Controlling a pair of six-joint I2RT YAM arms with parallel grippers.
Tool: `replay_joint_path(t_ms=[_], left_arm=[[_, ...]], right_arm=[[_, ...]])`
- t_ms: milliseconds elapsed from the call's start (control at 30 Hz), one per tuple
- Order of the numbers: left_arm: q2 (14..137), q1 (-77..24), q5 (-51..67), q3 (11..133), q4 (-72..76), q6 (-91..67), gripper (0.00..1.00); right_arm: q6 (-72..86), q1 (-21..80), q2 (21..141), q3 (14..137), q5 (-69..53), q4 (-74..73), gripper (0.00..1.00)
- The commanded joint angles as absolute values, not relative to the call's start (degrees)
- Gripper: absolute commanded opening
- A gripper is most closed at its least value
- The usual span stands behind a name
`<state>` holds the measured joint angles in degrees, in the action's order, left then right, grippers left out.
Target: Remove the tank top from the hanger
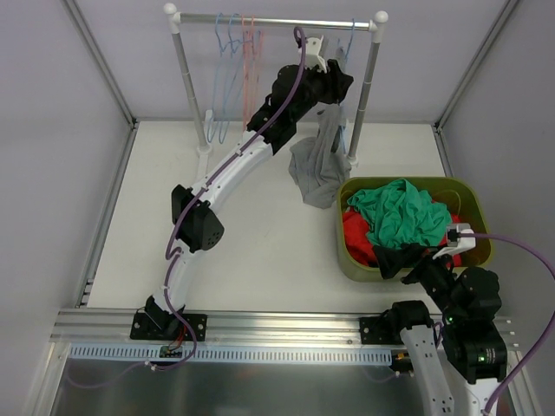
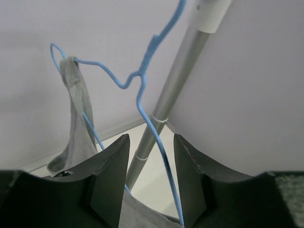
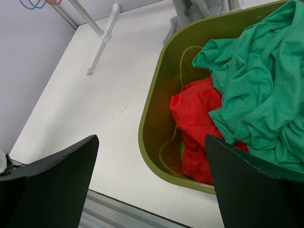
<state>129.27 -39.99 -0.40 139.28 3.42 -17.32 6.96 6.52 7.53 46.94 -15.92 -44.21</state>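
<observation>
White table: clothes rack feet planted around 12 o'clock, olive bin sitting at about 4 o'clock, grey tank top hem pooling near 1 o'clock.

A clothes rack stands at the far side of the white table with empty blue and pink wire hangers bunched on its rail, while an olive bin at the right holds a green shirt heaped over a red garment.
</observation>
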Motion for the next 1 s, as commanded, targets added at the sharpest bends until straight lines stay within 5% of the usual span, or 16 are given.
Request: replay_joint_path(t_ms=[0, 300, 500, 967], left_arm=[[131.22, -38.41, 1.66, 141.59, 8.70, -19.33, 0.42], [131.75, -36.74, 4.30, 141.42, 9.58, -21.18, 0.35], [127.63, -36.83, 3.25, 137.21, 10.11, -19.95, 0.01], [112.16, -36.83, -5.80, 131.13, 8.35, -16.00, 0.00]], right_arm=[[5.45, 6.59, 5.80, 48.16, -17.49, -44.64, 0.99], [6.15, 6.59, 5.01, 50.01, -17.40, -45.53, 0.99], [7.21, 6.68, 4.49, 48.69, -17.84, -44.91, 0.99], [6.86, 6.59, 5.97, 48.16, -17.31, -42.98, 0.99]])
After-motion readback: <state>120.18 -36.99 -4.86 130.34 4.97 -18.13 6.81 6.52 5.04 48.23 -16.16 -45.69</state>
